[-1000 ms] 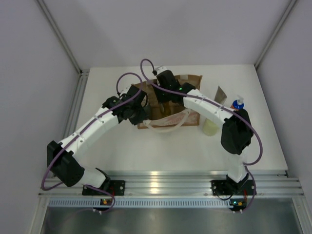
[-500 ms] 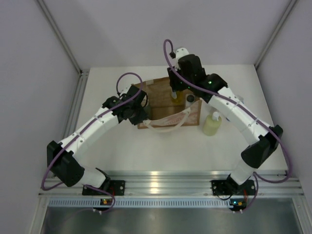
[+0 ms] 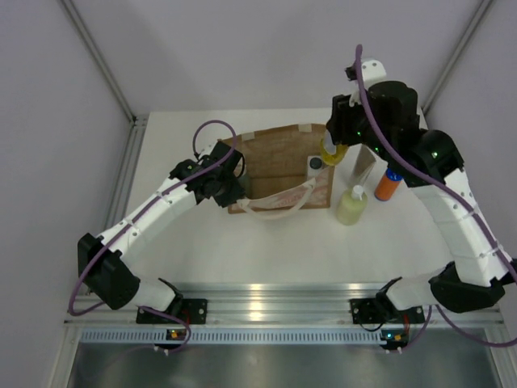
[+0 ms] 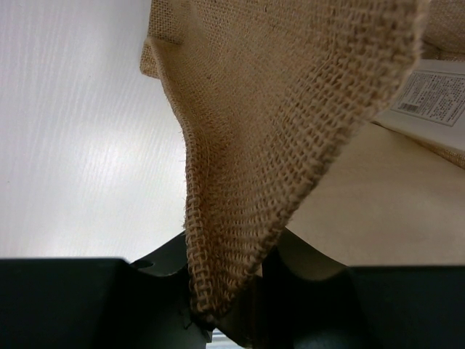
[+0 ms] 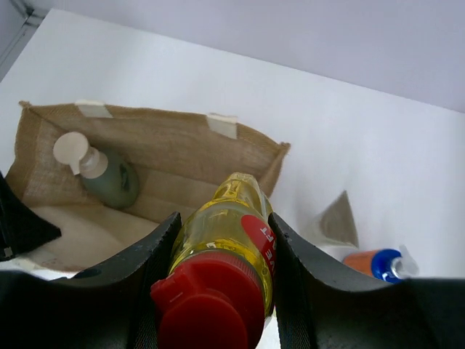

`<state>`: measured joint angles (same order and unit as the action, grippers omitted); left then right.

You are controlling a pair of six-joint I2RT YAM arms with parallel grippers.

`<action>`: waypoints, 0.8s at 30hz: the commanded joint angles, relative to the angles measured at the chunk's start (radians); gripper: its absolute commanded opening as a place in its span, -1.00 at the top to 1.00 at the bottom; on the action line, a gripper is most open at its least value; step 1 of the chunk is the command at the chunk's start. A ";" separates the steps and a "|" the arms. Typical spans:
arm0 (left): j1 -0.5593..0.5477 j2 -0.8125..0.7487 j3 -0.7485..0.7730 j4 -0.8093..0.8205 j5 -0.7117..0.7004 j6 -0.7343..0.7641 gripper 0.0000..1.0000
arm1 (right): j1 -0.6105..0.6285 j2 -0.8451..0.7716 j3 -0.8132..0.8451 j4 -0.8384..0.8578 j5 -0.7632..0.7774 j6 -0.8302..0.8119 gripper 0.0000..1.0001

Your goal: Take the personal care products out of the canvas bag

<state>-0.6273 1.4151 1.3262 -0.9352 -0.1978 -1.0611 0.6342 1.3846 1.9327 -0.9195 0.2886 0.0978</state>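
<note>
1. Top cam: your left gripper (image 3: 232, 184) is part-closed on the canvas bag (image 3: 279, 153) at its left rim, prob. to hold the mouth open & stop the bag sliding. Your right gripper (image 3: 334, 144) hangs over the bag's right end w/ the amber red-capped bottle (image 3: 329, 152) gripped, lifted clear of the rim. The pale-yellow bottle (image 3: 351, 206) & orange-blue bottle (image 3: 388, 184) stand on the table (image 3: 242, 250) right of the bag. A dark cap (image 3: 315, 164) shows inside the bag.
2. Left wrist cam: only the woven fabric is wedged between the jaws, nothing else.
3. Right wrist cam: jaws are part-closed round the amber bottle's body, just behind its red cap. The grey cylinder (image 5: 109, 174) w/ pale cap lies in the bag, so I'd say you're not done. Set the amber one down by the others next.
</note>
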 commanded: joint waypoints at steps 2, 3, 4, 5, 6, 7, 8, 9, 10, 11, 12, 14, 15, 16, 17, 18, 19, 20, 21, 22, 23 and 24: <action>0.005 -0.024 0.038 -0.007 0.009 0.006 0.36 | -0.128 -0.114 0.002 0.028 0.051 0.005 1.00; 0.005 -0.025 0.039 -0.007 0.011 0.007 0.36 | -0.164 -0.145 -0.020 0.031 0.032 0.008 1.00; 0.005 -0.024 0.041 -0.007 0.011 0.007 0.36 | -0.232 -0.159 -0.043 0.033 0.011 0.008 1.00; 0.005 -0.027 0.041 -0.007 0.012 0.009 0.36 | -0.260 -0.174 -0.093 0.033 0.008 0.008 1.00; 0.005 -0.027 0.039 -0.007 0.015 0.010 0.36 | -0.287 -0.200 -0.121 0.036 0.004 0.003 1.00; 0.005 -0.028 0.041 -0.007 0.015 0.012 0.37 | -0.335 -0.216 -0.150 0.051 -0.002 -0.001 1.00; 0.005 -0.028 0.039 -0.007 0.015 0.012 0.36 | -0.353 -0.252 -0.222 0.068 0.001 -0.006 1.00; 0.005 -0.028 0.039 -0.007 0.017 0.015 0.36 | -0.375 -0.275 -0.266 0.091 0.003 -0.010 1.00; 0.005 -0.030 0.039 -0.007 0.021 0.016 0.37 | -0.413 -0.297 -0.309 0.146 0.017 -0.007 1.00; 0.005 -0.030 0.038 -0.007 0.021 0.018 0.37 | -0.435 -0.320 -0.392 0.177 0.009 0.006 1.00; 0.005 -0.030 0.036 -0.007 0.023 0.018 0.37 | -0.462 -0.363 -0.438 0.207 -0.008 0.009 1.00; 0.005 -0.030 0.036 -0.007 0.026 0.021 0.37 | -0.522 -0.392 -0.558 0.281 -0.038 0.028 1.00; 0.005 -0.030 0.034 -0.007 0.026 0.024 0.37 | -0.540 -0.412 -0.596 0.298 -0.045 0.036 1.00; 0.005 -0.030 0.036 -0.007 0.028 0.026 0.37 | -0.569 -0.418 -0.633 0.317 -0.061 0.040 1.00; 0.005 -0.030 0.037 -0.007 0.028 0.027 0.37 | -0.583 -0.436 -0.714 0.367 -0.075 0.048 1.00; 0.003 -0.030 0.039 -0.007 0.029 0.029 0.37 | -0.597 -0.447 -0.757 0.398 -0.095 0.048 1.00; 0.005 -0.031 0.039 -0.007 0.028 0.032 0.37 | -0.616 -0.456 -0.799 0.427 -0.106 0.045 1.00; 0.005 -0.033 0.039 -0.007 0.026 0.033 0.37 | -0.622 -0.481 -0.880 0.454 -0.103 0.037 1.00; 0.003 -0.033 0.041 -0.007 0.024 0.036 0.37 | -0.623 -0.495 -0.924 0.529 -0.104 0.030 1.00; 0.005 -0.033 0.041 -0.007 0.024 0.038 0.37 | -0.623 -0.504 -0.964 0.566 -0.109 0.023 1.00; 0.005 -0.034 0.039 -0.007 0.024 0.039 0.37 | -0.625 -0.516 -1.027 0.597 -0.115 0.016 1.00; 0.005 -0.031 0.039 -0.007 0.024 0.042 0.37 | -0.660 -0.516 -1.055 0.641 -0.120 0.016 1.00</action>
<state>-0.6262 1.4151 1.3266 -0.9356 -0.1768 -1.0424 0.0189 0.9325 0.9184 -0.6121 0.2047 0.1223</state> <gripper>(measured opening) 0.317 0.448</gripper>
